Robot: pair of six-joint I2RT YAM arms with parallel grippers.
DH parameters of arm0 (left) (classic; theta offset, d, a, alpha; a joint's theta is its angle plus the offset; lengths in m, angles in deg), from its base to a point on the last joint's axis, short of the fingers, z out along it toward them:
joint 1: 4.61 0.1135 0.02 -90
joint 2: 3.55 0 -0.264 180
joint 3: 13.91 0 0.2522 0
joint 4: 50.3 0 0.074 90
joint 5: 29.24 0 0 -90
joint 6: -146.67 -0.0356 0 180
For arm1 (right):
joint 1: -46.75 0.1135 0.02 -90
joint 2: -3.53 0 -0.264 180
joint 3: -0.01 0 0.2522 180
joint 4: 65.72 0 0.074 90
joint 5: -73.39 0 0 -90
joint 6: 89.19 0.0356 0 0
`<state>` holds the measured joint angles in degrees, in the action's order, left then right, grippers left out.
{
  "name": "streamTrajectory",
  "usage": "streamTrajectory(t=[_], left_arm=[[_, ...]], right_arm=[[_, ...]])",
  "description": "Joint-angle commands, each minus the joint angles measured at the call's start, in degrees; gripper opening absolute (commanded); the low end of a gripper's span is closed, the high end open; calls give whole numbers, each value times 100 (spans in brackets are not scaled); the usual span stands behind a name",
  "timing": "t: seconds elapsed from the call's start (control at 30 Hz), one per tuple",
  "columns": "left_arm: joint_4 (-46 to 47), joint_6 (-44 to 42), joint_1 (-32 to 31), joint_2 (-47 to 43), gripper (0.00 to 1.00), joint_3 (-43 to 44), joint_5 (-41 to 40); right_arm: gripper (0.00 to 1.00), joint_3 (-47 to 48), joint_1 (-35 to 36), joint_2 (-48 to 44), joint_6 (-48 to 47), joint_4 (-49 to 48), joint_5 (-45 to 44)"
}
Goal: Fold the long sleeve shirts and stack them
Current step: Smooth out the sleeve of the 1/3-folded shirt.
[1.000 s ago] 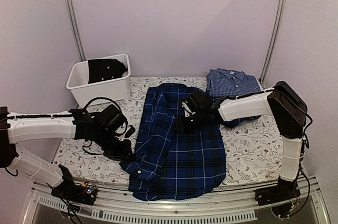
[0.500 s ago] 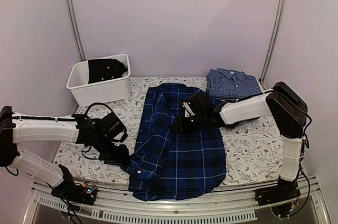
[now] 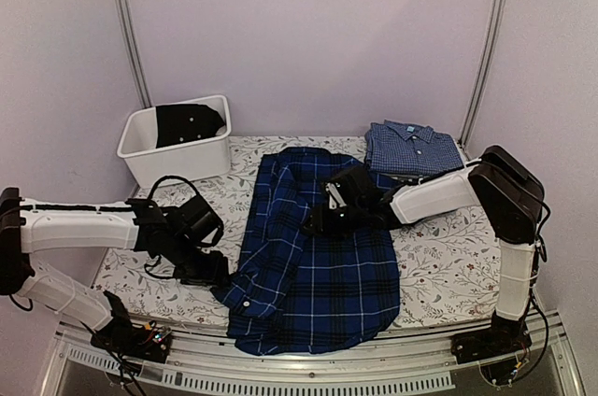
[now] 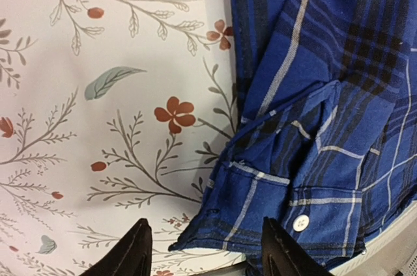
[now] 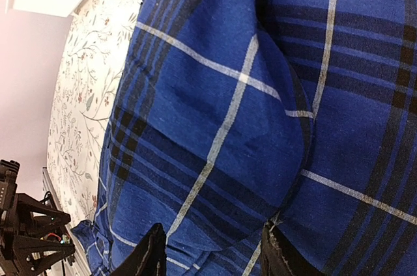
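Plaid shirt (image 3: 318, 247) mid-fold, front-centre of table (image 3: 439, 265); checked shirt (image 3: 411, 148) lies folded at far-right corner. L gripper (image 4: 205, 250) fingers apart by cuff (image 4: 260, 204), R gripper (image 5: 215, 250) spread over cloth, neither holding. Next, prob.: regrip cuff, fold inward.

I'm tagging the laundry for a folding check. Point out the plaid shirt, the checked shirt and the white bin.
plaid shirt (image 3: 327, 270), top view, middle of its body
checked shirt (image 3: 411, 151), top view, folded front below the collar
white bin (image 3: 177, 161), top view, its front wall
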<state>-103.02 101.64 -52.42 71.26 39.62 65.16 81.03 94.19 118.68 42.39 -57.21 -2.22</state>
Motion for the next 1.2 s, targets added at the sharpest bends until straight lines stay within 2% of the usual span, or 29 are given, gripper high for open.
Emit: streamTrajectory(t=[0.0,0.13,0.23,0.33,0.5,0.6,0.73,1.0,1.1,1.17], left_arm=[[-30,-7,77,116,57,45,-67],[326,-2,85,246,56,-120,123],[512,-44,88,294,50,-144,307],[613,-74,81,321,37,-145,519],[653,-49,77,234,9,-120,838],[608,-58,75,178,1,-56,1007],[519,-58,70,128,0,42,1178],[252,65,-88,-72,0,280,1565],[166,229,-228,-185,0,350,1678],[153,385,-289,-299,0,392,1796]], right_arm=[[49,-181,-43,41,202,-357,127],[52,-386,-59,-13,338,-648,136],[52,-555,-73,-24,472,-1028,269],[52,-583,-85,34,570,-1258,375],[48,-651,-114,72,712,-1570,409],[42,-637,-142,119,778,-1656,440],[33,-625,-164,172,837,-1694,436],[6,-608,-248,109,810,-1619,358],[0,-510,-275,89,729,-1417,286],[0,-391,-279,66,645,-1196,195]])
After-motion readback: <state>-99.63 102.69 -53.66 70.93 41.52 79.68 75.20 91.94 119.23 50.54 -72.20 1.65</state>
